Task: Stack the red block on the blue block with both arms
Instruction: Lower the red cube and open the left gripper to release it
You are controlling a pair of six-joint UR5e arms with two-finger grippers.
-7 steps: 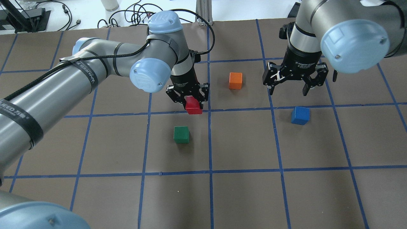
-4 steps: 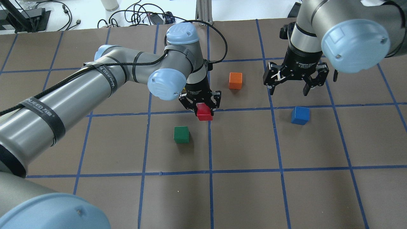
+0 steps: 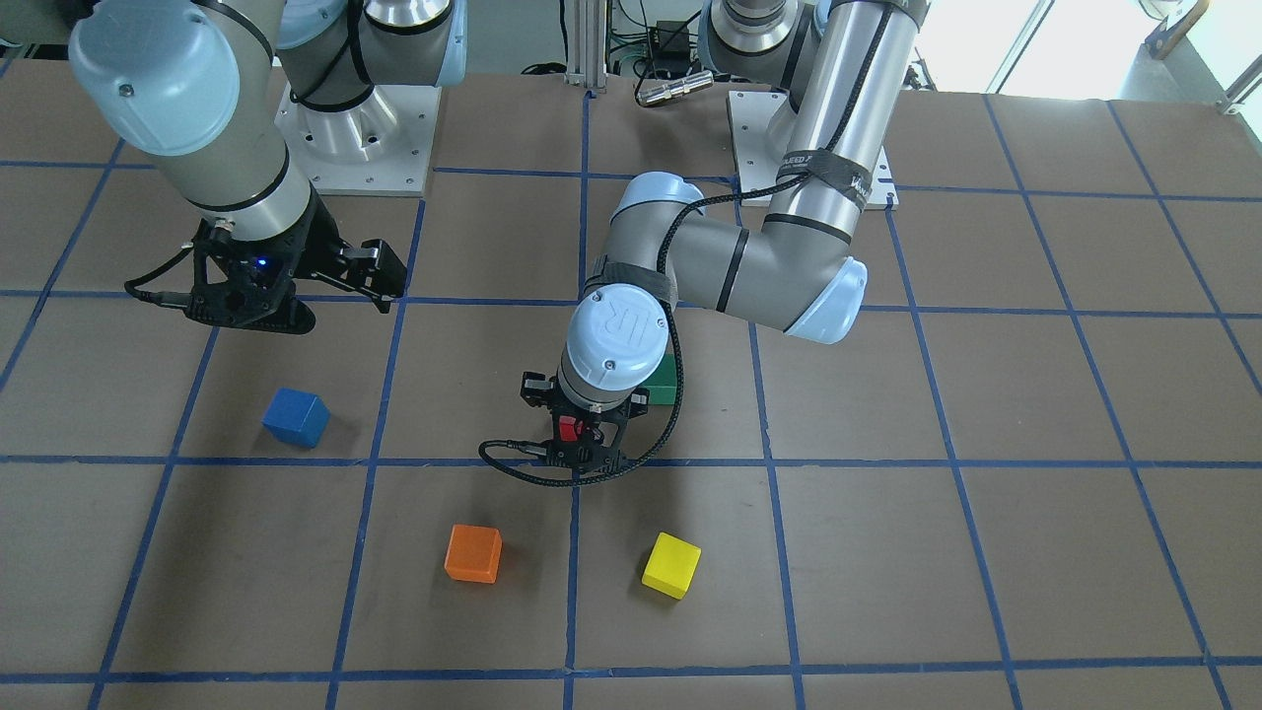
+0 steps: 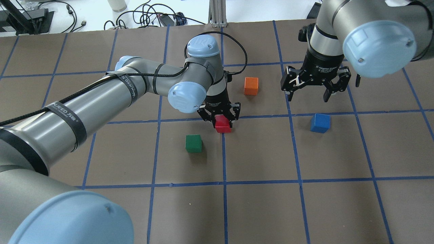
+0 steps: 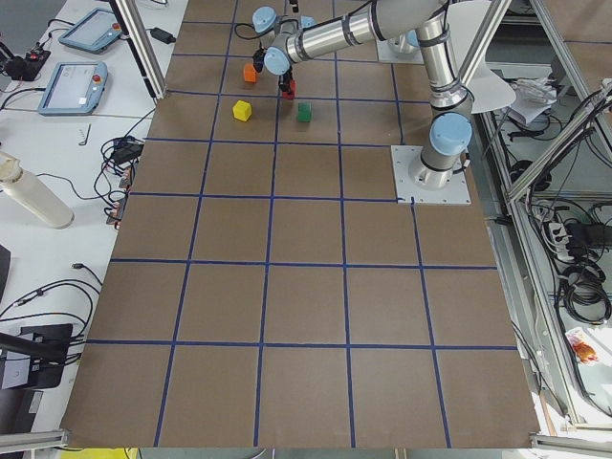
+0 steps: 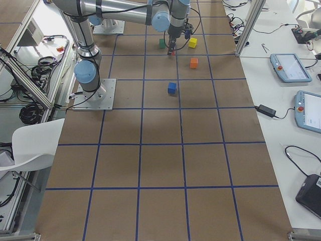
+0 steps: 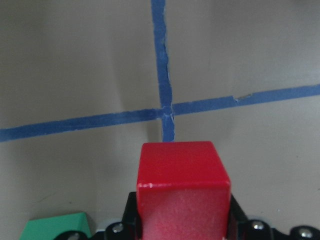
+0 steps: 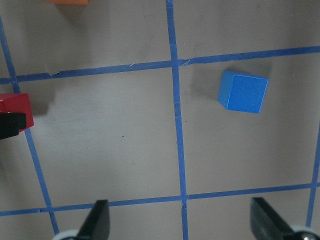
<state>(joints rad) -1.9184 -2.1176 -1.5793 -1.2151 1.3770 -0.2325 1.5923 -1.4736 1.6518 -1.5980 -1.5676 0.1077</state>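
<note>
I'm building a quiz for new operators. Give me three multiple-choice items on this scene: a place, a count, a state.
1. Where is the blue block? A on the table, alone; B inside a box; C held off the table.
2. How many coloured cubes does the front-facing view show? A three; B four; C five.
3. The left gripper is: A open, empty; B shut on the red block; C shut on nothing.
1 A: it lies on bare paper, the open right gripper apart from it.
2 C: the red and blue blocks plus a green cube, an orange cube, a yellow cube.
3 B: it clamps the red block's sides.
</note>
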